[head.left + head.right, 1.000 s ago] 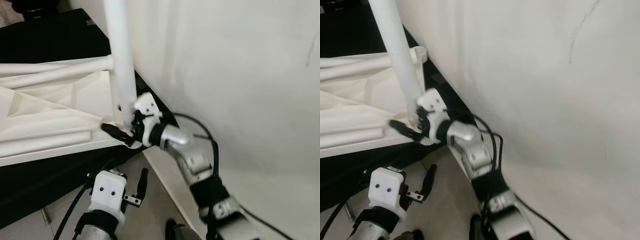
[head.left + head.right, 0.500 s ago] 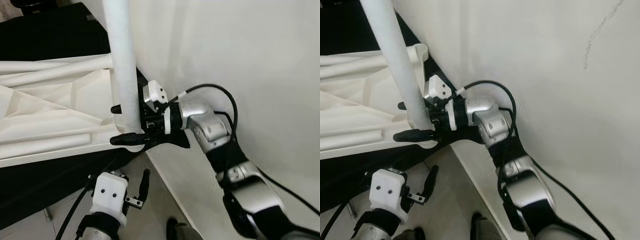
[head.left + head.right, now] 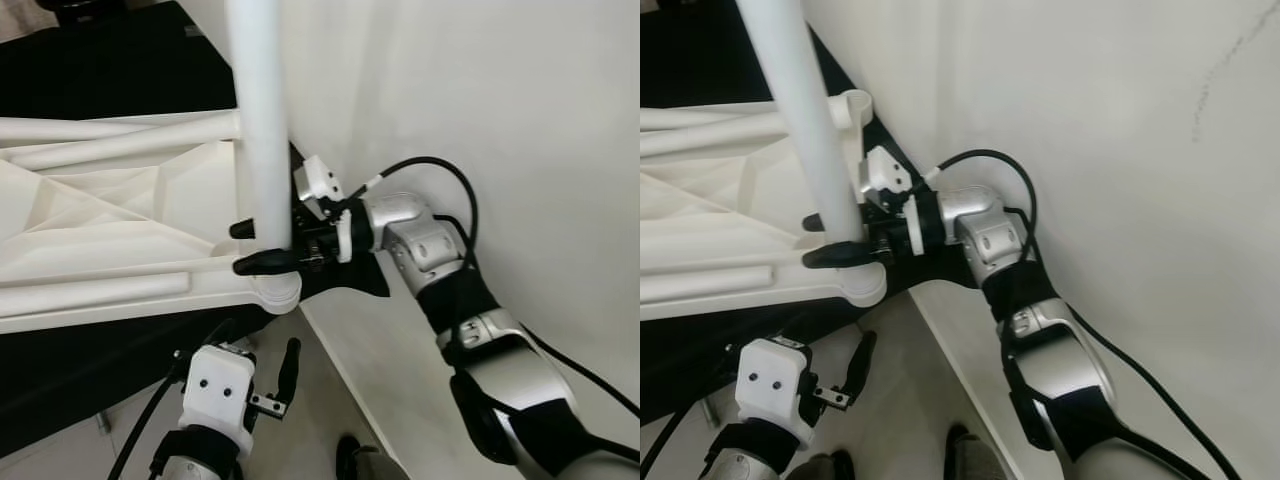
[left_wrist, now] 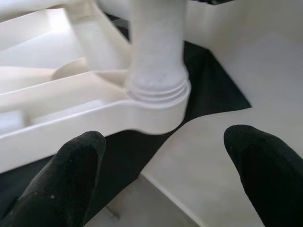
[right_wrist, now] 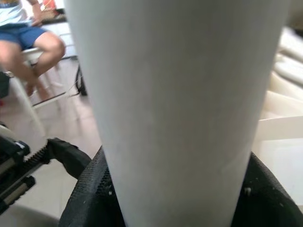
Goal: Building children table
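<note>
White table top (image 3: pixel 110 230) lying upside down (ribbed underside showing), table leg (image 3: pixel 262 120) upright in its corner socket, right gripper (image 3: pixel 262 247) clamped round the leg's base, left gripper (image 4: pixel 165 165) spread wide, holding nothing, below that corner.

The right arm reaches from the lower right toward the frame's centre, elbow bent, its right gripper (image 3: pixel 262 246) clamped with one finger on each side of a white leg (image 3: pixel 262 120). At the bottom left, the left gripper (image 3: pixel 278 378) points upward, fingers spread.
</note>
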{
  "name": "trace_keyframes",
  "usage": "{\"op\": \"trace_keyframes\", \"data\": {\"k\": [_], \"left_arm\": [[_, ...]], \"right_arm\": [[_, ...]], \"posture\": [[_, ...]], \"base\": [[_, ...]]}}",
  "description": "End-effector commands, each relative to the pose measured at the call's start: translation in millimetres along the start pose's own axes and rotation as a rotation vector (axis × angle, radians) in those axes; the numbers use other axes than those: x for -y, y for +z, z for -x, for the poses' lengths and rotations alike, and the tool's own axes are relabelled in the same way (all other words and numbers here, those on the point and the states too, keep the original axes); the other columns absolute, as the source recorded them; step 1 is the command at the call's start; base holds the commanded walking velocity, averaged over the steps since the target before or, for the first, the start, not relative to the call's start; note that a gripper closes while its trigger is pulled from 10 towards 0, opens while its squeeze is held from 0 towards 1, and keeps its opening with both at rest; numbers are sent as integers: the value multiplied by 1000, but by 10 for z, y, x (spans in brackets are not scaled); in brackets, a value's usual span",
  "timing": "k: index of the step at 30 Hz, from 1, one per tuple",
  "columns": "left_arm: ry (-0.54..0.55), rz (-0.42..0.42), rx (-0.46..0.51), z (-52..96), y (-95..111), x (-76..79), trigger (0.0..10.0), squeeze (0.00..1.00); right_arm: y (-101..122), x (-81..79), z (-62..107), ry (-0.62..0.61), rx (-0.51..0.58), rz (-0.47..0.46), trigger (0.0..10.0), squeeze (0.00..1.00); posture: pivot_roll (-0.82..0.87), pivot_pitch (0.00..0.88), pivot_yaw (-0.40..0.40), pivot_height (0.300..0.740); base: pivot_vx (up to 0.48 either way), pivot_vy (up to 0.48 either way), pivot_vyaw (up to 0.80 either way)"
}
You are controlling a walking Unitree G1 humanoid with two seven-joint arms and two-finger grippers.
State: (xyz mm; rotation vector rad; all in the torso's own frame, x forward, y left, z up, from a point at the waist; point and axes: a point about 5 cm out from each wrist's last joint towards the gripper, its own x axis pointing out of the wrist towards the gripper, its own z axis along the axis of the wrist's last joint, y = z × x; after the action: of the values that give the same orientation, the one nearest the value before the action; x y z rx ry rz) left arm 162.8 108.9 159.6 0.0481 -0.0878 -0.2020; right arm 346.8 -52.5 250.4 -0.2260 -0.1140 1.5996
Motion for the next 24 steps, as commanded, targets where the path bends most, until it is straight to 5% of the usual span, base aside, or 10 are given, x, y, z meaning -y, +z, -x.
{"op": "trace_keyframes", "data": {"k": [1, 5, 7, 8, 17, 18, 19, 21, 22, 24], "left_arm": [[-15, 7, -30, 24, -40, 12, 10000, 0], [-19, 8, -30, 21, -41, -4, 10000, 0], [-20, 5, -29, 21, -43, -19, 10000, 0], [-18, -5, -28, 2, -44, -45, 10000, 0], [-9, -20, -32, -36, -84, -81, 10000, 0], [-4, -22, -30, -37, -84, -84, 10000, 0], [0, -24, -30, -38, -83, -85, 10000, 0], [1, -24, -29, -40, -83, -86, 10000, 0], [1, -24, -28, -42, -82, -86, 10000, 0], [0, -23, -28, -43, -82, -85, 10000, 0]], "right_arm": [[-105, 29, 200, -135, -7, -54, 0, 0], [-236, -40, 315, -371, -39, -87, 0, 0], [-407, -116, 301, -759, -131, -114, 0, 0], [-598, -600, 12, -1001, -186, -212, 0, 0], [-505, -438, -718, -853, -66, -215, 0, 0], [-491, -411, -729, -838, -62, -202, 7569, 0], [-471, -384, -715, -824, -41, -196, 10000, 0], [-443, -366, -704, -786, -12, -188, 10000, 0], [-404, -335, -633, -766, 24, -191, 10000, 808], [-373, -320, -587, -728, 53, -195, 10000, 1000]], "posture": [[-24, 296, -44, 740], [-30, 298, -50, 740], [-32, 297, -48, 740], [-34, 291, -22, 740], [-19, 251, -21, 740], [-19, 252, -21, 740], [-20, 252, -22, 740], [-19, 250, -23, 740], [-20, 251, -23, 740], [-20, 251, -23, 740]], "base": [[0, 0, 0], [0, 0, 0], [0, 0, 0], [0, 0, 0], [0, 0, 0], [0, 0, 0], [0, 0, 0], [0, 0, 0], [0, 0, 0], [0, 0, 0]]}}
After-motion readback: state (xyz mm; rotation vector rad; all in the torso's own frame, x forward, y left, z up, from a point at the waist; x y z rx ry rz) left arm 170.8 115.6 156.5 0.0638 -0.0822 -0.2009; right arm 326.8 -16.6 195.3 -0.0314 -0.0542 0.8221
